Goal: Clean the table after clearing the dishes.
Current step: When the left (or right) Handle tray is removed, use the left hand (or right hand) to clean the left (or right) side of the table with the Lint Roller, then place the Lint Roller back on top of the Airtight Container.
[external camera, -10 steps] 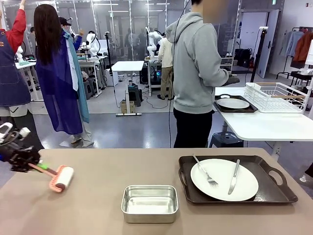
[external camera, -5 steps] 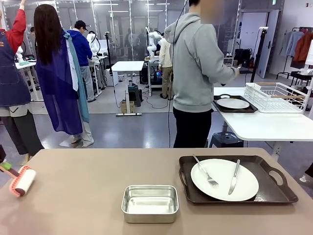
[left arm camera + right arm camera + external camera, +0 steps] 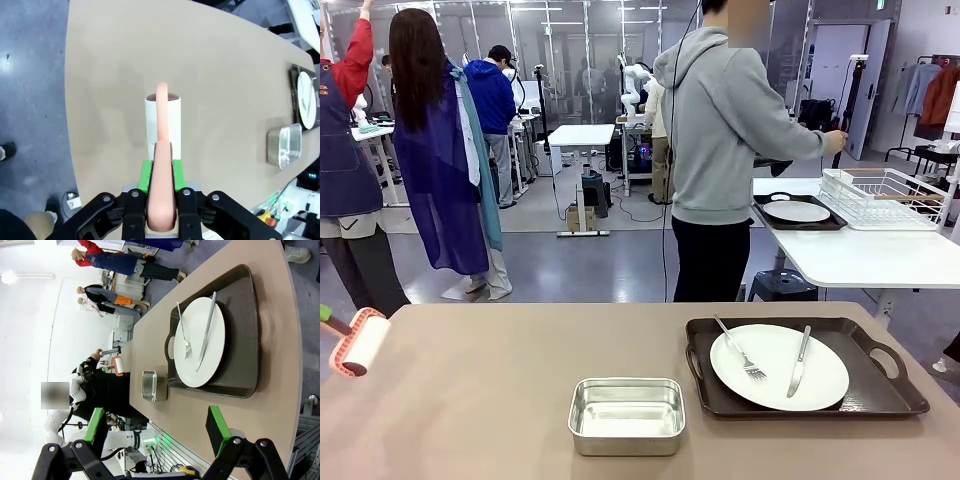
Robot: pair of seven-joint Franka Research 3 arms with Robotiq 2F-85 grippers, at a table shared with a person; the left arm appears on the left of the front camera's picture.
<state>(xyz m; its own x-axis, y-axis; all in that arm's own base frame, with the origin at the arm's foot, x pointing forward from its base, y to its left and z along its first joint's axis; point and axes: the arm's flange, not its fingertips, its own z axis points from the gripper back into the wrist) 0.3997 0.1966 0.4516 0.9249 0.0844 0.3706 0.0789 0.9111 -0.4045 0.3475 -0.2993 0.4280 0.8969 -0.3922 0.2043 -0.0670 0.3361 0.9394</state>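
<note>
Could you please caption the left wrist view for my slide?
Left gripper shut on a pink-handled lint roller, held over the beige table.

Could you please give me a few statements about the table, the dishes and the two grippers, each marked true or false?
1. The left gripper is shut on the lint roller by its pink handle. True.
2. The right gripper holds the fork. False: it is open and empty; the fork lies on the plate.
3. The plate, with fork and knife, rests on a dark tray on the beige table. True.
4. The steel pan sits on that tray. False: it stands on the bare table, left of the tray.
5. The person in the grey hoodie faces the robot. False: the person is turned to the white table.
</note>
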